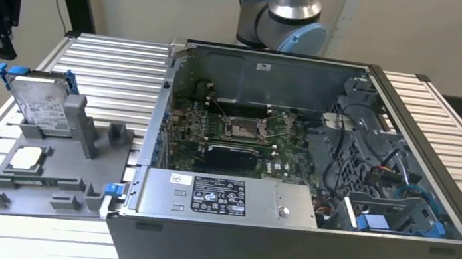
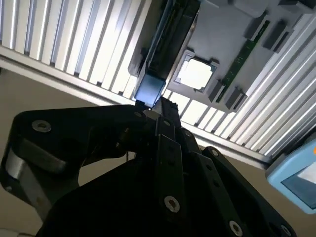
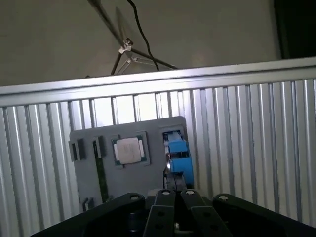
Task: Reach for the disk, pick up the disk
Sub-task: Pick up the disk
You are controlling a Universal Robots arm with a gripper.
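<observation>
disk (image 1: 40, 103) upright in grey holder (image 1: 73, 172) slot | processor chip (image 1: 28, 158) in holder recess | fingers (image 2: 167, 124) closed, empty

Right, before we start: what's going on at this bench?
A robot arm's gripper hovers above and to the exterior view's left of the disk, not touching it. The disk stands upright in a grey holder on the slatted table, beside an open computer case. Nothing is picked up yet.

Arm (image 1: 295, 0) was a silver tube with light-blue joint caps, upper centre of exterior view. Gripper (image 2: 157, 111) was black, angular link bars, round silver screws.
</observation>
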